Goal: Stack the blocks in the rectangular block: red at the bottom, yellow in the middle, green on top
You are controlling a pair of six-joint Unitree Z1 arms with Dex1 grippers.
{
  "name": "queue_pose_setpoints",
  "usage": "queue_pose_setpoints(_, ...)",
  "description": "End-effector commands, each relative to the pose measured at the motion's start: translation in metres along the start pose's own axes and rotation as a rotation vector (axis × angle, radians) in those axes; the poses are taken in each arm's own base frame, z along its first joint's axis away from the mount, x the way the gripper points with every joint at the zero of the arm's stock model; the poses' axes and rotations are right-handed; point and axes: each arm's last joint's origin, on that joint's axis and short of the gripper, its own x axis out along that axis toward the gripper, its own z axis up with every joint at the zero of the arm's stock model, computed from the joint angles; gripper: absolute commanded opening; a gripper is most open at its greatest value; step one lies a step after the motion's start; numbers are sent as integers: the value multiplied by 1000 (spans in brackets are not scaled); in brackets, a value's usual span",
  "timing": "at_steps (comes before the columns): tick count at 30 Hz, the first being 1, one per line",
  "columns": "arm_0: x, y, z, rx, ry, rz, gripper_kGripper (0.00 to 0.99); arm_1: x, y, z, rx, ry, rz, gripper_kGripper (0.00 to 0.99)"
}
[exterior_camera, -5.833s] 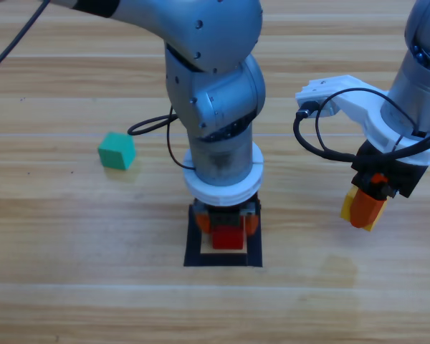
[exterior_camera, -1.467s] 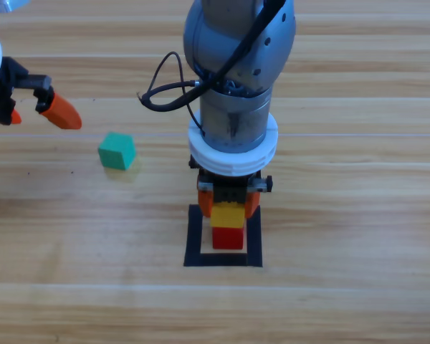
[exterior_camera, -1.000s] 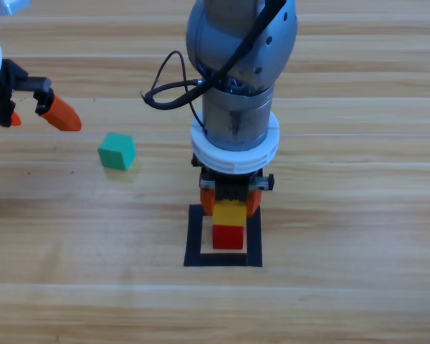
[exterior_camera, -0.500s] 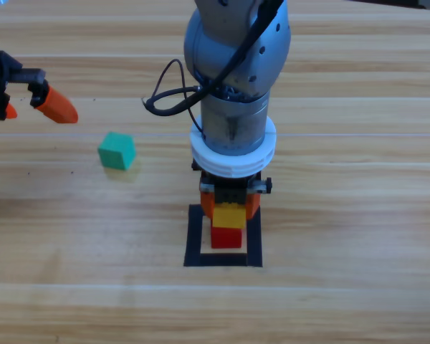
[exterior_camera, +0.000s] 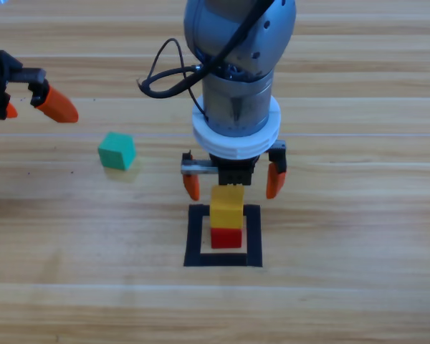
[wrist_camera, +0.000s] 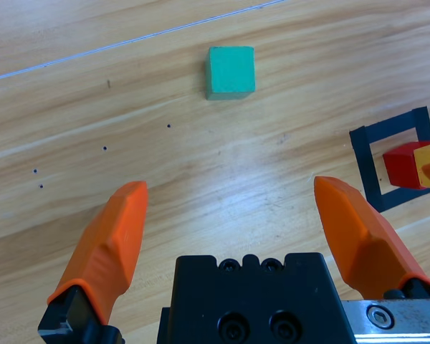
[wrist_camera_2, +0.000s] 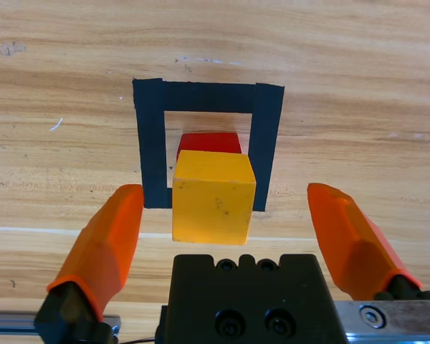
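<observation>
Now the right gripper [exterior_camera: 233,180] is hanging directly over the stack with its jaws spread wide, 1 on each side of the yellow cube [exterior_camera: 227,205] and touching neither face. That cube is sitting on the red cube [exterior_camera: 226,237] inside the black tape rectangle [exterior_camera: 195,236]. From the right wrist view the yellow cube is looking a little offset toward the camera on the red one, though it is resting flat.

To do this step well, I judge the arm should be lifting straight up, keeping both jaws clear of the yellow sides so nothing is nudging the 2-high stack. Any sideways drift while low could be tipping it.

The green cube [exterior_camera: 117,150] is lying alone on the tabletop [exterior_camera: 358,215], well apart from the rectangle to its left. The left gripper [exterior_camera: 30,105] is waiting near the left edge, spread and holding nothing, with the green cube ahead of it in its wrist view. It looks best placed to be fetching that last cube.

The tabletop is pale wooden planking, flat and bare around the stack, giving plenty of room on every side.
</observation>
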Motion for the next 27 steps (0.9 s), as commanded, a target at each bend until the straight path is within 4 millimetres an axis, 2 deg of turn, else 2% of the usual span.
queue_pose_setpoints(1, 0, 5, 3, -27, -16, 13, 990, -73, -28, 1, -97, -117, 66, 990)
queue_pose_setpoints(4, 5, 3, 27, -28, -6, 17, 990, -117, -50, 0, -172, -188, 118, 989)
queue_pose_setpoints(8, 28, 0, 71, -42, 75, 65, 990, -148, -81, 12, -250, -228, 169, 988)
queue_pose_setpoints(11, 56, -7, 97, -33, 135, 89, 990, -153, -98, 24, -309, -220, 198, 986)
queue_pose_setpoints(15, 101, -25, 107, 9, 224, 152, 990, -140, -115, 28, -454, -205, 272, 986)
queue_pose_setpoints(17, 123, -33, 104, 27, 265, 181, 990, -133, -142, 17, -525, -259, 439, 986)
queue_pose_setpoints(19, 143, -39, 99, 39, 300, 196, 990, -124, -177, -7, -581, -409, 649, 986)
queue_pose_setpoints(22, 168, -53, 91, 70, 348, 196, 990, -129, -197, -35, -686, -470, 649, 985)
queue_pose_setpoints(27, 178, -66, 85, 83, 368, 179, 990, -147, -225, -77, -852, -542, 693, 985)
